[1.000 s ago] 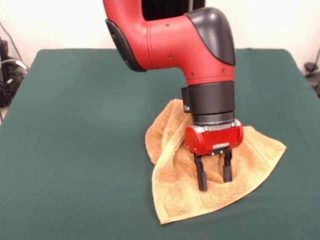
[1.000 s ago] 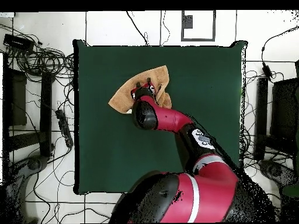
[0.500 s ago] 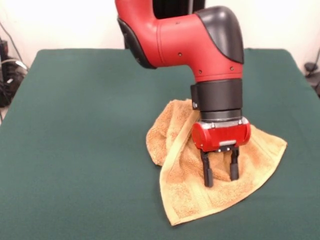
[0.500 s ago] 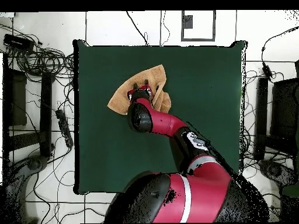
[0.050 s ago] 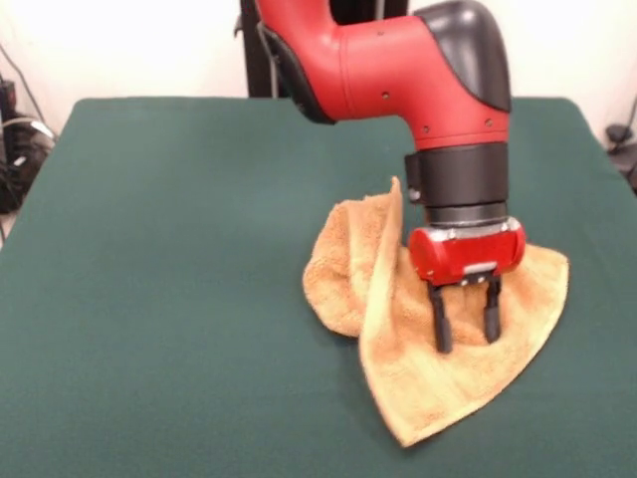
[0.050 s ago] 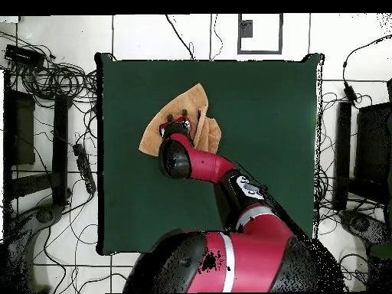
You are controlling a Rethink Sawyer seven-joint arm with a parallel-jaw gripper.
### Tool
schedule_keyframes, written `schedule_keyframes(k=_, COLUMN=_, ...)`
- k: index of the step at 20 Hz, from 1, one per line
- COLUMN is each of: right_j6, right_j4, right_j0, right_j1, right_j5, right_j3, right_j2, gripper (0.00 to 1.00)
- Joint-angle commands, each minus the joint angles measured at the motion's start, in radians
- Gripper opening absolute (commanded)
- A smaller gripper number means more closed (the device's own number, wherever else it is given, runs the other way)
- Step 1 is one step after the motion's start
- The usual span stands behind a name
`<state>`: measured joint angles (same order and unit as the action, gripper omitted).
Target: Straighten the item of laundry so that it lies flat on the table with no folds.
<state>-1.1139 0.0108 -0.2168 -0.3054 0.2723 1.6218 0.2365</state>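
The towel (image 5: 438, 344) lies on the green desk (image 5: 169, 259), crumpled rather than flat. In the front view its long axis runs slantwise from a pointed corner near the front edge up toward the back. A fold stands up along its left side, with a bunched lobe beside it, and a second corner reaches out to the right. From overhead the towel (image 6: 157, 126) sits in the desk's (image 6: 260, 138) upper left part. The pincer (image 5: 465, 334) points down at a slant, its two black fingers (image 5: 440, 324) a little apart with tips pressed onto the cloth; whether they pinch it cannot be told.
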Motion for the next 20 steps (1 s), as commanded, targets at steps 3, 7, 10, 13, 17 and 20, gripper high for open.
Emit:
schedule_keyframes(k=3, right_j6=-0.247, right_j4=0.043, right_j0=0.073, right_j1=-0.010, right_j5=-0.225, right_j3=0.171, right_j2=0.041, gripper=1.00)
schedule_keyframes(k=7, right_j6=-0.329, right_j4=0.072, right_j0=0.095, right_j1=-0.028, right_j5=-0.167, right_j3=0.242, right_j2=0.038, gripper=1.00)
schedule_keyframes(k=10, right_j6=-0.395, right_j4=0.103, right_j0=0.114, right_j1=-0.046, right_j5=-0.117, right_j3=0.306, right_j2=0.033, gripper=1.00)
schedule_keyframes(k=13, right_j6=-0.441, right_j4=0.132, right_j0=0.130, right_j1=-0.063, right_j5=-0.090, right_j3=0.353, right_j2=0.030, gripper=1.00)
schedule_keyframes(k=17, right_j6=-0.462, right_j4=0.155, right_j0=0.146, right_j1=-0.082, right_j5=-0.091, right_j3=0.384, right_j2=0.022, gripper=1.00)
schedule_keyframes(k=20, right_j6=-0.474, right_j4=0.158, right_j0=0.153, right_j1=-0.092, right_j5=-0.093, right_j3=0.396, right_j2=0.017, gripper=1.00)
